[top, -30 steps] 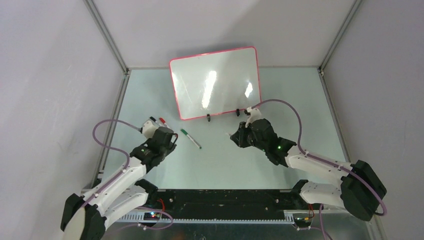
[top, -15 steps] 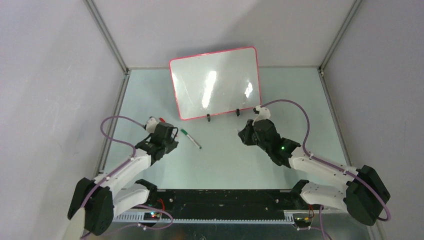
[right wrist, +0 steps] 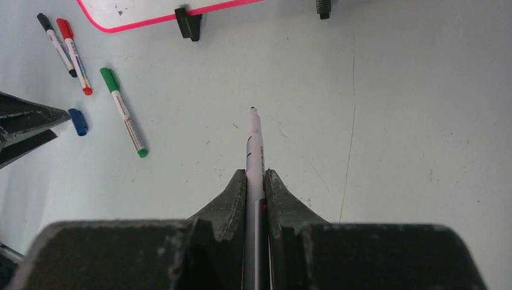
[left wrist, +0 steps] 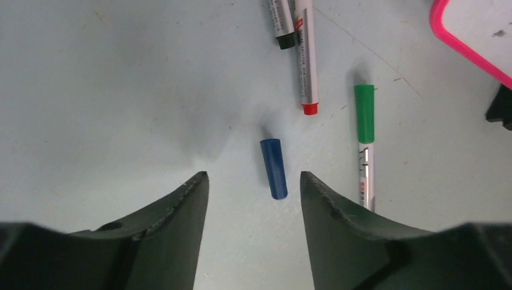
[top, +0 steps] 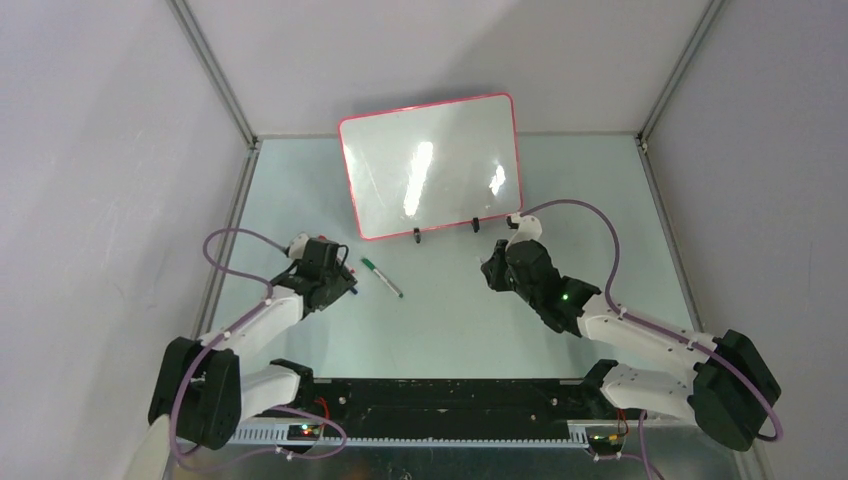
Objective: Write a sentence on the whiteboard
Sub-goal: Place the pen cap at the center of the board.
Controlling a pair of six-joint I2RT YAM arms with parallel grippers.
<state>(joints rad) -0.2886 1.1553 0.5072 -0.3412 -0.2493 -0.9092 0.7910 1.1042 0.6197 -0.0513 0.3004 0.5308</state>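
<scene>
Left tool (left wrist: 253,181) hangs low over the table (top: 450,320), jaws spread wide and holding nothing. A loose blue cap (left wrist: 273,168) lies on the table right in the gap between the fingers, nearer the right-hand one in the wrist view and touching neither. Just beyond it lies a green-capped marker (left wrist: 364,145), with a red-capped marker (left wrist: 306,54) and a black-capped marker (left wrist: 281,21) side by side further out.

Over to the right tool (right wrist: 256,181): it is clamped tight on an uncapped white-barrelled marker (right wrist: 255,157), whose dark tip juts out ahead of the fingers towards the board. That tip is clear of the table.

The whiteboard (top: 430,165) stands propped at the far middle of the table on two black clip feet (top: 416,236), its pink-framed white face catching bright glare. The right tool sits just in front of its right foot; the left tool is off to its lower left.
</scene>
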